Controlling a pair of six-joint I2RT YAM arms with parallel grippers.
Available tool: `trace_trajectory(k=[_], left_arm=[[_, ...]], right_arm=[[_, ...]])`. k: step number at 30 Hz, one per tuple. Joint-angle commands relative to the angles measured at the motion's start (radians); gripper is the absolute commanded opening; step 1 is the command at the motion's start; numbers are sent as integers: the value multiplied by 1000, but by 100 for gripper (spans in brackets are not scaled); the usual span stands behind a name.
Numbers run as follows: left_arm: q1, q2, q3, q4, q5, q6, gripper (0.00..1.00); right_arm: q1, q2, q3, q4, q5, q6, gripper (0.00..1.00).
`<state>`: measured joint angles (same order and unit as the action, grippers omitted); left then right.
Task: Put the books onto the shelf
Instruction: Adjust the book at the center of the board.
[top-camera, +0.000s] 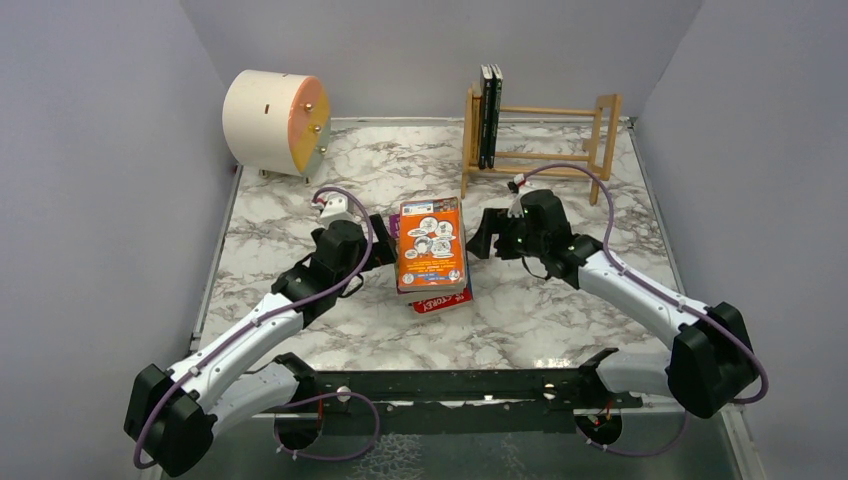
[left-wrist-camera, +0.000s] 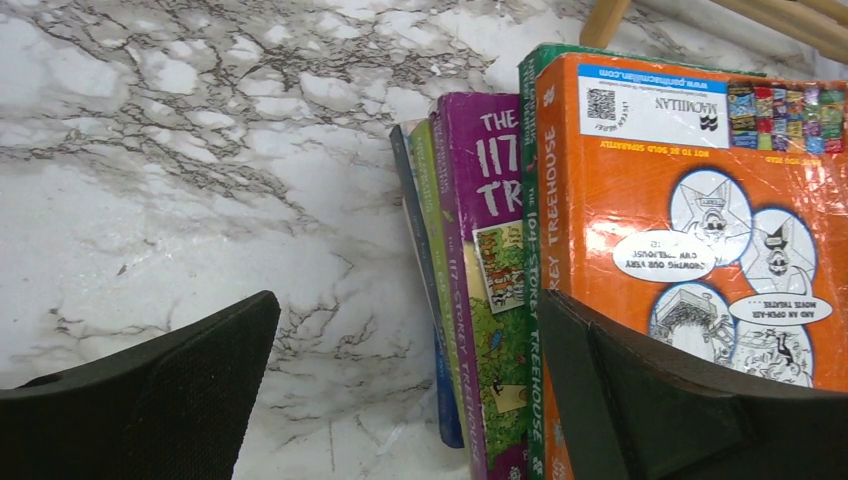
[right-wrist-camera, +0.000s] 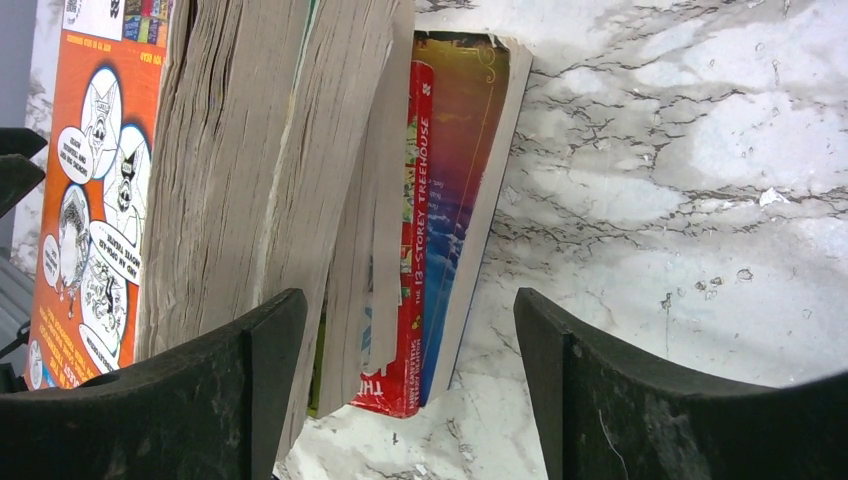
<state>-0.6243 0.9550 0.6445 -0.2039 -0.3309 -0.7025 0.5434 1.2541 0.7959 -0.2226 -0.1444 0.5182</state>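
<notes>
A stack of books (top-camera: 432, 245) lies flat mid-table, orange cover on top and a red book (top-camera: 443, 303) sticking out underneath. Two dark books (top-camera: 489, 118) stand at the left end of the light-wood shelf (top-camera: 560, 112) at the back. My left gripper (top-camera: 378, 248) is open at the stack's left side; in its wrist view the purple book (left-wrist-camera: 490, 190) and green spine (left-wrist-camera: 530, 260) lie between its fingers, and the right finger (left-wrist-camera: 680, 400) overlaps the orange book (left-wrist-camera: 690, 200). My right gripper (top-camera: 480, 238) is open at the stack's right side, around page edges (right-wrist-camera: 250, 150) and the red spine (right-wrist-camera: 415, 250).
A cream cylinder (top-camera: 275, 122) with an orange face stands at the back left. Grey walls close in the marble table (top-camera: 300, 210) on three sides. The shelf's right part holds no books.
</notes>
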Motion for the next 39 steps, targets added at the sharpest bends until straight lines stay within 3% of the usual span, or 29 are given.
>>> trace_trajectory(k=[1, 22, 39], left_arm=[[8, -12, -8, -66, -58, 21, 99], [11, 80, -4, 30, 125, 16, 99], [-25, 106, 9, 94, 167, -13, 99]], right_arm=[[6, 14, 43, 9, -14, -11, 74], [26, 160, 178, 37, -53, -29, 72], [26, 344, 342, 84, -58, -47, 72]])
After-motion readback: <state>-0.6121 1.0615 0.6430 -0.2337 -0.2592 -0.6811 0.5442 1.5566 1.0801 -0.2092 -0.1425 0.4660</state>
